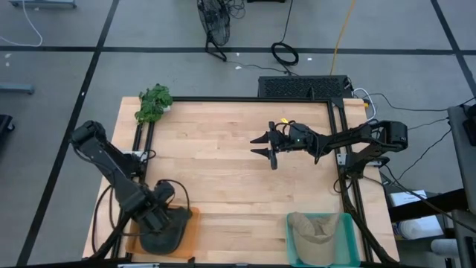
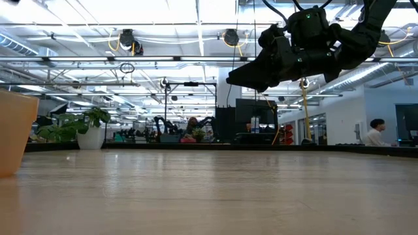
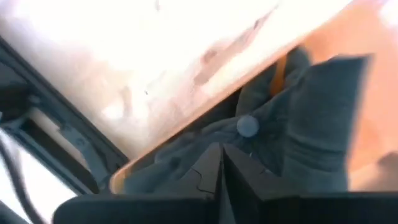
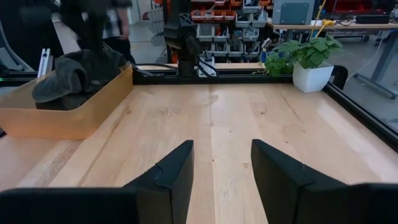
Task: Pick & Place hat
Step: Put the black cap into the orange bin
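Observation:
A dark grey hat [image 1: 169, 232] lies in an orange tray [image 1: 192, 218] at the table's near left corner; the right wrist view shows the hat [image 4: 73, 74] heaped in that tray [image 4: 74, 121]. My left gripper [image 1: 158, 214] is above the tray, shut on the hat's cloth [image 3: 292, 118]. My right gripper [image 1: 265, 147] hangs open, well above the table's middle right and apart from everything. A beige hat [image 1: 314, 225] rests in a teal bin [image 1: 346, 237] at the near right. My left gripper [image 3: 221, 163] pinches the dark hat's crown cloth [image 3: 205, 138] just beside its top button [image 3: 247, 126], coming down almost straight from above. The fingers themselves hide how many layers they have. The hat still rests in the orange tray [image 3: 323, 37].
A potted green plant [image 1: 153, 103] stands at the far left corner. A black metal frame [image 1: 245, 100] runs round the table's edge. Bare wood [image 1: 223, 171] spreads between the tray and the teal bin. In the low view the tray's wall [image 2: 14, 130] shows at the left edge.

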Robot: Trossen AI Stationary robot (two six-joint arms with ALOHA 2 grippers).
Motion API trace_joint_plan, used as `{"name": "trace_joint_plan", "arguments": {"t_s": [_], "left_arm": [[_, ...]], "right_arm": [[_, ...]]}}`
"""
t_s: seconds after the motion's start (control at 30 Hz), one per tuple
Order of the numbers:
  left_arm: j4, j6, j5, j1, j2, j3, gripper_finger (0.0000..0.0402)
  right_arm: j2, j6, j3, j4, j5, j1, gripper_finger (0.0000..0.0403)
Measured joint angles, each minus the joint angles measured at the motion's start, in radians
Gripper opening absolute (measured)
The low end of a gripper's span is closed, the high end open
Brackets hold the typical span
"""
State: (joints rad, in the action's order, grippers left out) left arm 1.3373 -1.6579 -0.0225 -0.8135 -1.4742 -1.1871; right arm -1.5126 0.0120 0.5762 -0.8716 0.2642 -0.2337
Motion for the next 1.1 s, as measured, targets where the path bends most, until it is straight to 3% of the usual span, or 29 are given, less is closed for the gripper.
{"name": "trace_joint_plan", "arguments": {"t_s": [0.13, 0.3, 0.37, 0.6, 1.1], "left_arm": [[0.072, -0.017, -0.114, -0.026, 0.000, -0.139, 0.0026], [-0.089, 0.044, -0.261, -0.080, -0.002, -0.193, 0.0026], [-0.118, 0.063, -0.253, -0.087, -0.023, -0.179, 0.0026], [-0.103, 0.103, -0.085, -0.059, -0.110, -0.080, 0.0026], [-0.260, 0.292, -0.126, 0.052, -0.156, -0.017, 0.0026]], "right_arm": [[0.000, 0.000, 0.000, 0.000, 0.000, 0.000, 0.0139], [0.000, -0.006, 0.000, 0.000, 0.000, 0.000, 0.0139], [0.000, -0.014, 0.000, 0.000, 0.000, 0.000, 0.0139], [0.000, -0.027, 0.000, 0.000, 0.001, 0.000, 0.0139], [0.000, -0.019, 0.000, -0.006, 0.001, 0.000, 0.0139]]}}
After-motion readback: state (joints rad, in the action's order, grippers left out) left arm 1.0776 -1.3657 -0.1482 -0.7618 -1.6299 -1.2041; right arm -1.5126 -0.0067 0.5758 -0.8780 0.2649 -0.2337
